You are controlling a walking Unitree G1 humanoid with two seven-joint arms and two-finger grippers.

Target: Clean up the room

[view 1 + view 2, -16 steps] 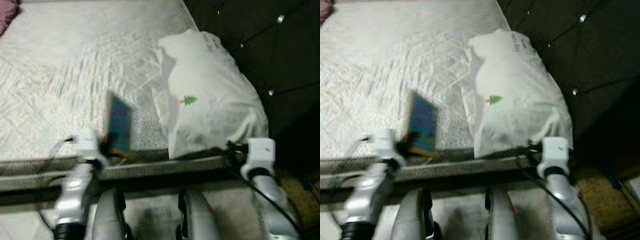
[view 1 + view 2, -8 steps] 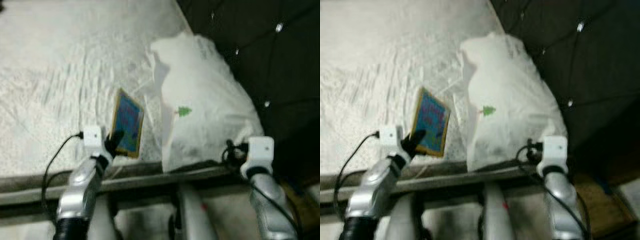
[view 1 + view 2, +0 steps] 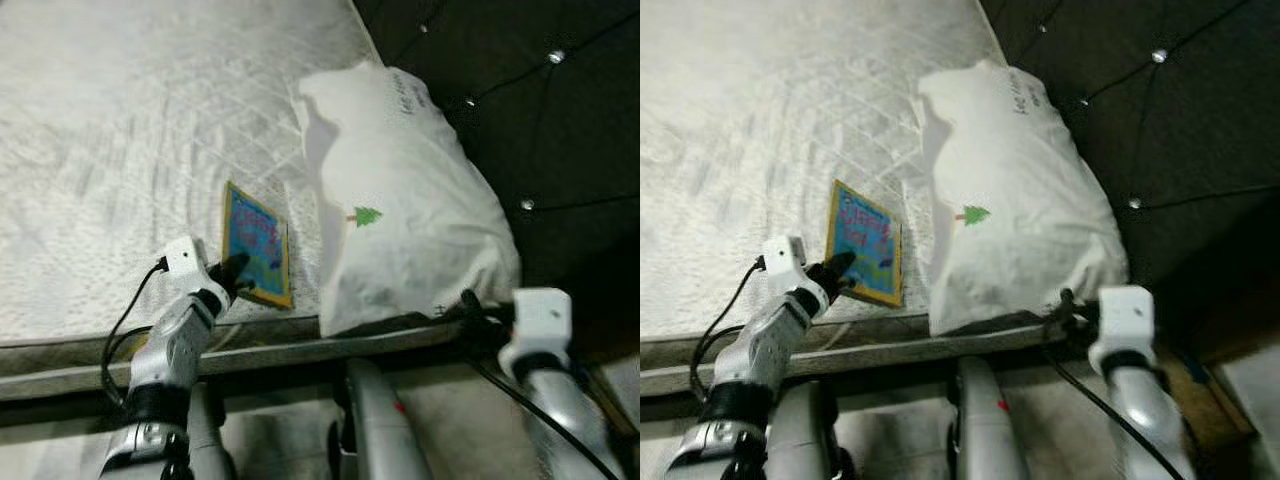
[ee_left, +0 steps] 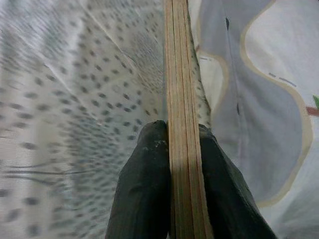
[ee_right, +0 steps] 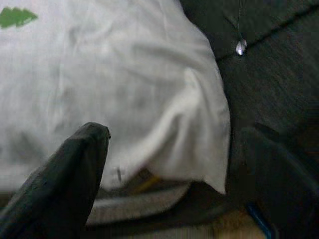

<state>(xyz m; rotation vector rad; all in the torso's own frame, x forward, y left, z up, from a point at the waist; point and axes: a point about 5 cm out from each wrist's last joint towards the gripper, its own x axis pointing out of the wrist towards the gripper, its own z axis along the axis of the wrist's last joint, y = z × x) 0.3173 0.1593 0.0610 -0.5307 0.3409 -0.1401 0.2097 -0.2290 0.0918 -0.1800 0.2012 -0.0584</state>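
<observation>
Nearest you, your left pincer (image 3: 238,272) is clenched on the lower edge of a thin, colourful picture book (image 3: 257,243), its black fingers (image 4: 144,194) pinching the stacked pages from both sides. The book is held tilted above the quilted bed (image 3: 110,150), near its front edge and just beside a white pillow (image 3: 400,190). The grip is at one margin only, so the book may pivot or slip out if you swing it quickly, in my judgement. Your right pincer (image 5: 169,164) hovers with fingers spread at the pillow's near corner, grasping nothing; it could snag the pillowcase. Beyond the pillow stands a dark tufted headboard (image 3: 540,110).
</observation>
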